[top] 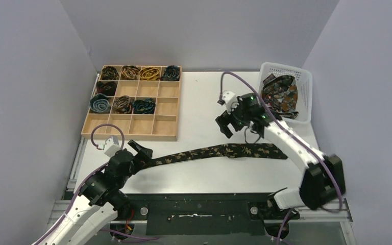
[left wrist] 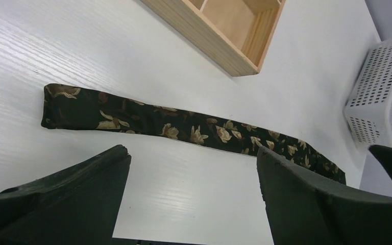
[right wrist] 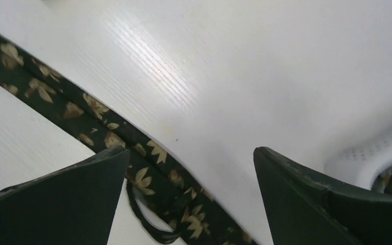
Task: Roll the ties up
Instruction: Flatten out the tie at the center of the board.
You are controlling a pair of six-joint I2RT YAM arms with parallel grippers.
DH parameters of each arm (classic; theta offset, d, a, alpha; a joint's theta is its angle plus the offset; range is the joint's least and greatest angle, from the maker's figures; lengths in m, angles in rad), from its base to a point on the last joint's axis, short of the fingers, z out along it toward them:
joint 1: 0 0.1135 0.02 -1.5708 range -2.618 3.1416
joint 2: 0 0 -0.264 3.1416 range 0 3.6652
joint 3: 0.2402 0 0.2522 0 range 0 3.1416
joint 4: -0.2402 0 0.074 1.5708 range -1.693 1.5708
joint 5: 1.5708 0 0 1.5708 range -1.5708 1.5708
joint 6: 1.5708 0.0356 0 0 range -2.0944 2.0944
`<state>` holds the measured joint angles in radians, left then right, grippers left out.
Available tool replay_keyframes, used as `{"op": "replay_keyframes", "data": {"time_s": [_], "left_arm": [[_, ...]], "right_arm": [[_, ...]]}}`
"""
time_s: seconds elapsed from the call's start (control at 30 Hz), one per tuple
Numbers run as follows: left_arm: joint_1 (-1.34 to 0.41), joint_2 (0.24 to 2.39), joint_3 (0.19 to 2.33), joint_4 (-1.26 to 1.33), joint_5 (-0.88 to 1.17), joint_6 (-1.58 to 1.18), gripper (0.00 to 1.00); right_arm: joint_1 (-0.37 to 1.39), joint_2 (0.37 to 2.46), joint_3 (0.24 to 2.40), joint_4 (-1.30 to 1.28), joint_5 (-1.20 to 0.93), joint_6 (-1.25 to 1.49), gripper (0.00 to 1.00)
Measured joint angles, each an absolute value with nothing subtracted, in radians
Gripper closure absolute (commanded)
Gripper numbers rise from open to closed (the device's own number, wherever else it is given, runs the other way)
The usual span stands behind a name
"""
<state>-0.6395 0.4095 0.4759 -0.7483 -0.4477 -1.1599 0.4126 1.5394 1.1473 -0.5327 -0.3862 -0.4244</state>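
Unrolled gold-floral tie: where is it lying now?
In the top view the tie lies flat across the table's near half, its left end at the left gripper, its right end beneath the right arm, on the near side of the wooden tray.

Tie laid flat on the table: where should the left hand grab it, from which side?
Grip the tie at the squared-off end nearest the left hand, coming down from above and straddling its width. It lies flat and straight on the table, so that end edge likely gives the best pinch.
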Motion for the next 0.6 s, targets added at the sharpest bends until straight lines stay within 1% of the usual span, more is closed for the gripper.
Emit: {"op": "replay_keyframes", "data": {"time_s": [0.1, 0.2, 0.3, 0.33, 0.4, 0.43, 0.5, 0.6], "left_arm": [[-0.640, 0.404, 0.487, -0.745, -0.438, -1.152, 0.04], [-0.640, 0.398, 0.487, -0.734, -0.418, -1.140, 0.04], [-0.639, 0.398, 0.487, -0.710, -0.400, -1.128, 0.03], [-0.639, 0.400, 0.487, -0.701, -0.393, -1.122, 0.03], [-0.639, 0.406, 0.487, -0.689, -0.386, -1.114, 0.03], [-0.639, 0.413, 0.487, -0.684, -0.383, -1.111, 0.03], [-0.639, 0.428, 0.487, -0.678, -0.379, -1.105, 0.03], [-0.638, 0.449, 0.487, -0.677, -0.372, -1.093, 0.03]], "right_arm": [[0.423, 1.261, 0.978, -0.398, -0.271, -0.166, 0.00], [0.371, 1.135, 0.921, -0.393, -0.300, 0.062, 0.00], [0.352, 1.091, 0.853, -0.374, -0.324, 0.242, 0.21], [0.383, 1.075, 0.813, -0.382, -0.308, 0.302, 0.27], [0.486, 1.047, 0.752, -0.434, -0.257, 0.392, 0.35], [0.538, 1.040, 0.738, -0.467, -0.233, 0.426, 0.37], [0.611, 1.040, 0.738, -0.515, -0.207, 0.469, 0.38], [0.678, 1.067, 0.769, -0.583, -0.107, 0.531, 0.40]]}}
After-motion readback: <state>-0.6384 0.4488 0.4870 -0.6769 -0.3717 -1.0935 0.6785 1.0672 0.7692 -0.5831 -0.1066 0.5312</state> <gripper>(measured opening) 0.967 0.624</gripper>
